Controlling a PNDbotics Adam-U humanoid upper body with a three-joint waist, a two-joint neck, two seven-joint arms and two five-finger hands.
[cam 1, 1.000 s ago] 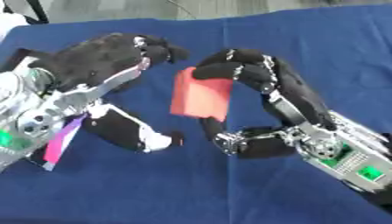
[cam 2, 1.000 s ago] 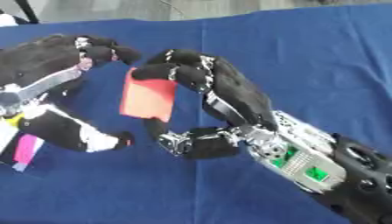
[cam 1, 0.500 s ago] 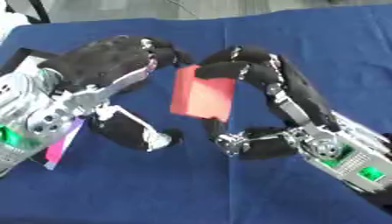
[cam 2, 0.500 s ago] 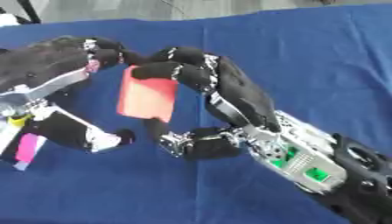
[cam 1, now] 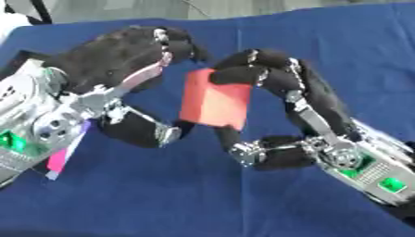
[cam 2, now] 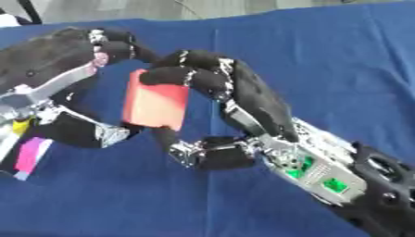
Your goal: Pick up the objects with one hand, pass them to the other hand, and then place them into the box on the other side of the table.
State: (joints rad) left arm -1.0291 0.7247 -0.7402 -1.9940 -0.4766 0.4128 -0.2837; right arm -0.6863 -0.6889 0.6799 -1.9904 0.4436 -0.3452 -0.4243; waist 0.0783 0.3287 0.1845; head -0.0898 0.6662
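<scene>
Left eye view first: the red block (cam 1: 214,102) is up off the blue tablecloth (cam 1: 324,51), sitting between the two hands around the middle of the picture. The right hand (cam 1: 279,88) has its fingers curled over the block's top right corner, with the thumb tucked in under the bottom edge, so it's pinching the block top to bottom. The left hand (cam 1: 113,62) comes in from the other side with its fingers arched over toward the block's top left corner and its thumb reaching in near the lower left edge. Honestly can't tell if the left fingers are actually touching the block or just next to it. Below the left wrist there's a pink and purple strip (cam 1: 58,159) lying on the cloth.

Right eye view: same deal, a bit shifted. The block sits just left of the right hand's palm, tilted slightly, with the right fingers wrapped over its top. The left hand's fingertips (cam 2: 122,44) sit just above the block's upper left corner.
</scene>
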